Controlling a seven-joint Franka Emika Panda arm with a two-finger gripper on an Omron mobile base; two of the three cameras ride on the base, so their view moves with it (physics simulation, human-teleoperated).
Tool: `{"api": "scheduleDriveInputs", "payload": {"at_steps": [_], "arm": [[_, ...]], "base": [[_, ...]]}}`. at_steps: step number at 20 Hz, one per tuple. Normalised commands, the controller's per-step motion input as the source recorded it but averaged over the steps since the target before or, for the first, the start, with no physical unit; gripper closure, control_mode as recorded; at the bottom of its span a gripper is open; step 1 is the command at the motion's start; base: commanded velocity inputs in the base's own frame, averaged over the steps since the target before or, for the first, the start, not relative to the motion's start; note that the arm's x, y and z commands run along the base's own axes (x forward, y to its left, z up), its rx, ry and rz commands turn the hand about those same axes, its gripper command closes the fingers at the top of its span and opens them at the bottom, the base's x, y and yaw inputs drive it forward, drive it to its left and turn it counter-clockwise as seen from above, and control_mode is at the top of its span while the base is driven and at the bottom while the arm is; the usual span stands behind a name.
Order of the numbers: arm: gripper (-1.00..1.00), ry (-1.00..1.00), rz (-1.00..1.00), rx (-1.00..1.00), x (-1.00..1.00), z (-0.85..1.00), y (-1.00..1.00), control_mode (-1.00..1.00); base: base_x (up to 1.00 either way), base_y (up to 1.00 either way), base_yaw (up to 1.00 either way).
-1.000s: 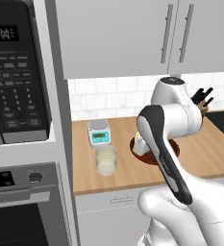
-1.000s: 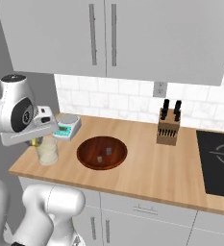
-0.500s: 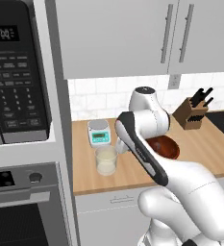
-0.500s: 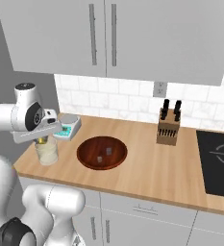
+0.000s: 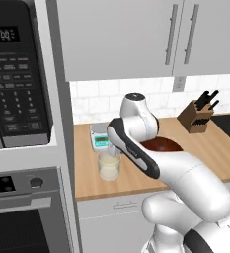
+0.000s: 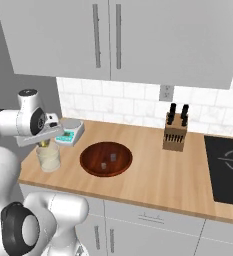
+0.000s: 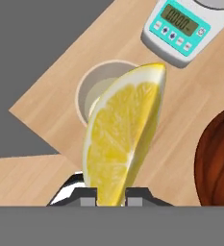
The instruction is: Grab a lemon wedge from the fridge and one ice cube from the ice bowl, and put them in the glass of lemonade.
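The lemon wedge [image 7: 120, 139] is clamped in the tool [image 7: 111, 194], poised above the glass of lemonade [image 7: 104, 93] on the tabletop [image 7: 51, 105] — best centred over the rim, lowered, then released gently.

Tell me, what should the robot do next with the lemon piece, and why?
Probably lower it a little and let go. The end effector holds the lemon wedge right above the glass of lemonade, near the counter's edge, so a short drop should land it in the drink.
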Motion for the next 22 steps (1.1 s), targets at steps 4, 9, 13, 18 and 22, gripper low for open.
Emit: {"api": "scheduleDriveInputs", "payload": {"at_steps": [4,9,13,18,22], "arm": [[1.00,0.03,0.00,0.00,0.13,-0.21,0.01,-1.00],[1.00,0.04,0.00,-0.02,0.07,-0.19,0.00,-1.00],[1.00,0.00,0.00,0.00,0.06,-0.19,0.00,-1.00],[1.00,0.00,0.00,0.00,0.05,-0.03,0.00,-1.00],[1.00,0.00,0.00,0.00,0.11,0.00,0.02,-1.00]], "base": [[0.00,0.00,0.00],[0.00,0.00,0.00],[0.00,0.00,0.00],[0.00,0.00,0.00],[0.00,0.00,0.00]]}}
